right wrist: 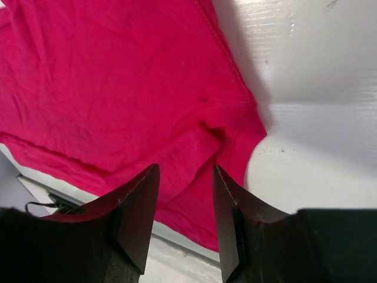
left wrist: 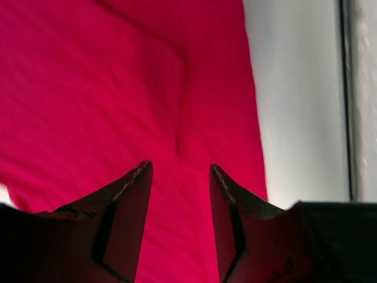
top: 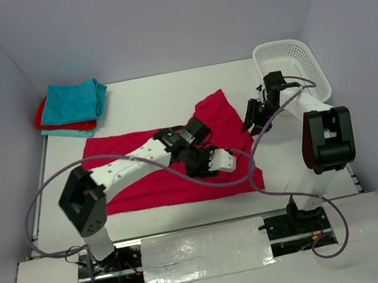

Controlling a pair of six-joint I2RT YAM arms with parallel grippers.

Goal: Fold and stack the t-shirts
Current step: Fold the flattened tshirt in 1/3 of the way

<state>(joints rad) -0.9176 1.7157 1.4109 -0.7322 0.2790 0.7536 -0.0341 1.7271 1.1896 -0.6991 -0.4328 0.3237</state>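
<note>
Hovering over the pinkish-magenta t-shirt [top: 132, 194] spread out flat in the middle, both claws gape halfway, holding nothing: left claw [left wrist: 179, 168] above its body, right claw [right wrist: 185, 168] above a sleeve [right wrist: 227, 127]. Risk, I reckon: a shallow pinch could drag the cloth crooked. Pale walls [top: 152, 16] box in the white surface [top: 158, 92]; folded stack [top: 73, 107] back-left, basket [top: 293, 64] back-right.
</note>
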